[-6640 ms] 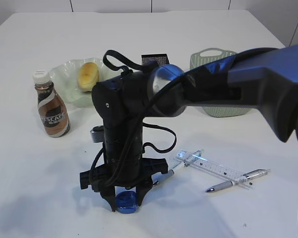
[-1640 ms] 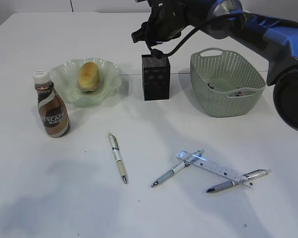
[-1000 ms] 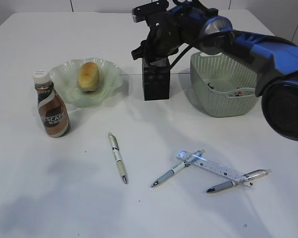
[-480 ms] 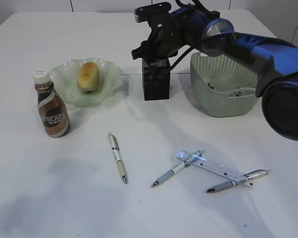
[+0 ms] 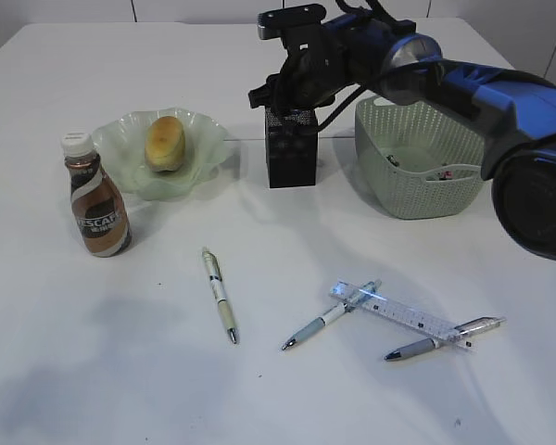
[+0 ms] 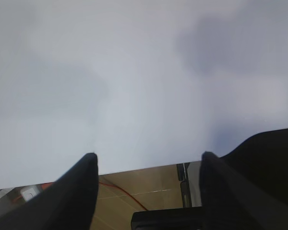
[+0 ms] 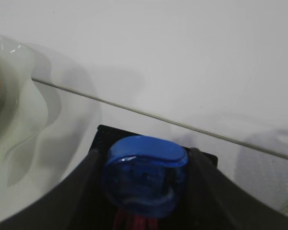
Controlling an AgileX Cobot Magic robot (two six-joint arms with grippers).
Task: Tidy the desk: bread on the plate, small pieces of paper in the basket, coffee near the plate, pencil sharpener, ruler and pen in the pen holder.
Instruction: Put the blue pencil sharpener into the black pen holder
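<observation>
One arm of yours, the right, poises its gripper [image 7: 144, 184] over the pen holder [image 5: 291, 146], clamping a glossy blue pencil sharpener [image 7: 145, 175].

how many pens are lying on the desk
3. One pen lies alone left of centre, one touches the ruler's left end, one lies by its right end. Any in the holder can't be seen.

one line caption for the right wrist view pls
Right gripper holds a blue pencil sharpener directly over the black pen holder.
</observation>
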